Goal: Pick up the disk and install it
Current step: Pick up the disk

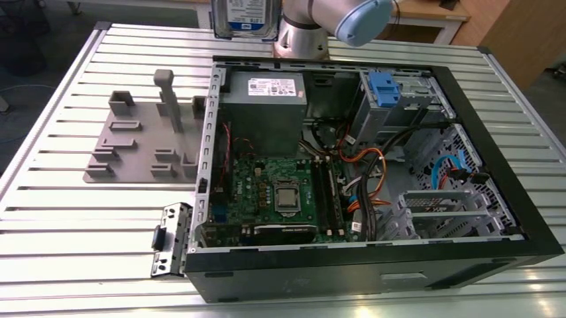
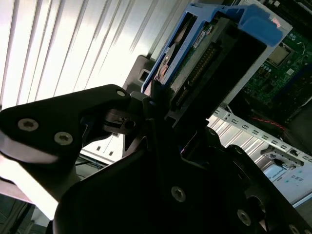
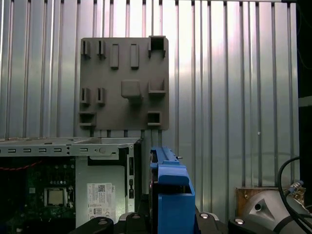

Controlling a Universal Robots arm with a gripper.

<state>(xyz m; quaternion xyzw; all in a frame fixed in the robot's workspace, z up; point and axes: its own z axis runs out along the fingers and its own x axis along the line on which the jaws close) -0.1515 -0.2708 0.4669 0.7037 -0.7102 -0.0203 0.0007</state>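
One disk (image 1: 246, 16), blue-railed, sat gripped tight in end effector (image 2: 158, 105), held high over slatted tabletop (image 1: 53, 218); open computer case (image 1: 504, 199) and grey holder plate (image 1: 132, 156) lay below, side by side.

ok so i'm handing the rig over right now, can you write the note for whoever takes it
Gripper: shut on the disk.
Disk: held upright in the air over the far end of the table, outside the computer case. Its blue side rail shows in both wrist views.
Case: lies open on the table, with the grey cage with a blue tab inside.
Done: disk picked up.
Left: installing it; the disk is not yet in the case.
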